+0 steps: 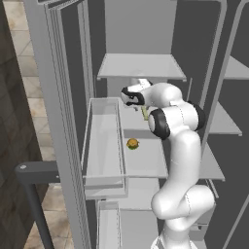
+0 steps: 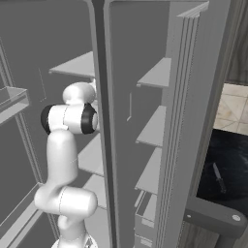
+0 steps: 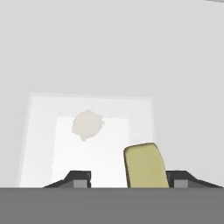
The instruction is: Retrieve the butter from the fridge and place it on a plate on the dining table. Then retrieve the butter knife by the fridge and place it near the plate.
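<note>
The fridge [image 1: 141, 65] stands open, and my arm reaches in over its middle shelf. The butter [image 1: 145, 113], a slim yellowish-olive stick, stands on that shelf just under my hand. In the hand view the butter [image 3: 146, 166] rises between the two fingertips of my gripper [image 3: 129, 180]. It sits close against the right fingertip [image 3: 179, 179], with a clear gap to the left one, so the jaws are open around it. The butter knife [image 2: 219, 178] lies on the black counter to the right of the fridge. The plate and the dining table are out of view.
A round brown-and-green burger-like item [image 1: 133, 144] lies on the same shelf, in front of the butter. The open left door's bin [image 1: 102, 141] juts out beside the arm, and a dark bar handle [image 1: 36, 170] sticks out low on the left. The centre post [image 2: 104, 121] stands right of the arm.
</note>
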